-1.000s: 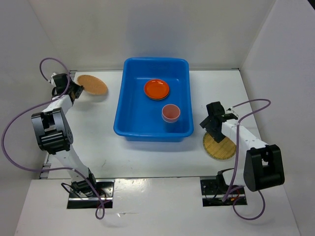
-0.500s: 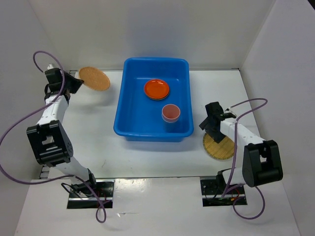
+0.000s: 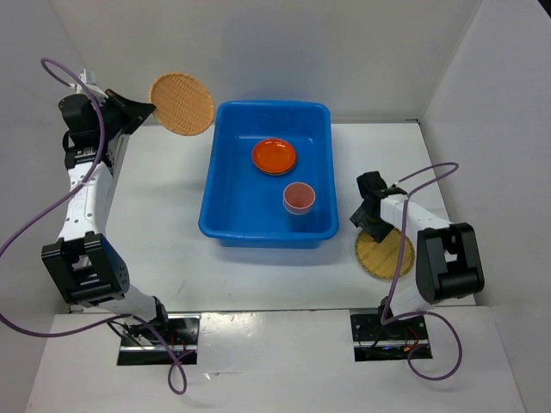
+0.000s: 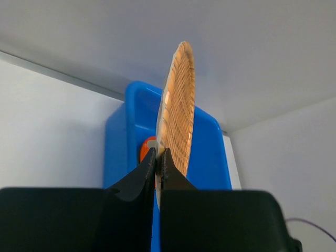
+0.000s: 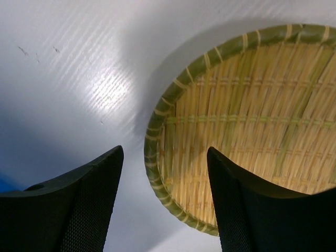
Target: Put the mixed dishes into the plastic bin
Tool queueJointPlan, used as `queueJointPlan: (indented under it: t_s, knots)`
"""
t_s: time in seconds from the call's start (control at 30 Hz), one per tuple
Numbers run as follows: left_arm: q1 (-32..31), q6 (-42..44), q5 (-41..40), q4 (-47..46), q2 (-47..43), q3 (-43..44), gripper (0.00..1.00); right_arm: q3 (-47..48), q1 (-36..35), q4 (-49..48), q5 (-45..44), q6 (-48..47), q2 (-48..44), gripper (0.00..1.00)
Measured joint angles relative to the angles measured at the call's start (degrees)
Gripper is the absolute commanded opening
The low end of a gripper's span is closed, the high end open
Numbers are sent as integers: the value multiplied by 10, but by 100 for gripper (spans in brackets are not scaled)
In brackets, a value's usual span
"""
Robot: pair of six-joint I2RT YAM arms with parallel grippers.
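Note:
The blue plastic bin (image 3: 225,194) stands mid-table and holds an orange plate (image 3: 274,156) and a pink cup (image 3: 299,197). My left gripper (image 3: 148,109) is shut on the edge of a tan woven plate (image 3: 182,103) and holds it raised in the air left of the bin's far corner. In the left wrist view that plate (image 4: 178,113) stands on edge between the shut fingers, with the bin (image 4: 210,152) behind. My right gripper (image 3: 368,217) is open, low over the far left rim of the second tan woven plate (image 3: 385,255), which lies flat on the table and fills much of the right wrist view (image 5: 252,121).
White walls close in the table at the back and both sides. The right arm's cable loops above the second plate. The bin's right wall is close to my right gripper.
My left gripper has lifted the tan woven plate off the table, up and toward the back wall. My right gripper has shifted slightly over the other plate's edge.

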State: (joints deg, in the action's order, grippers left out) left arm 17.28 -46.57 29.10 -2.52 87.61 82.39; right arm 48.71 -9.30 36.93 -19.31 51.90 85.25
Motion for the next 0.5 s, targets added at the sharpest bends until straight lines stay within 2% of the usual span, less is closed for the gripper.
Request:
queueJointPlan:
  t_s: [0.2,0.23,0.33,0.43,0.5]
  knots:
    - [-40,-5,56,-21,9,0,0,21,3,-2,-3,-23,40,49]
    - [-52,-5,64,-25,14,0,0,22,3,-2,-5,-27,42,39]
    - [-86,-6,83,-30,32,0,0,30,3,-5,-9,-38,43,22]
    - [-120,-5,93,-31,58,2,0,34,3,-11,-10,-42,50,7]
    - [-141,-5,98,-30,82,8,0,34,5,-15,-10,-45,59,2]
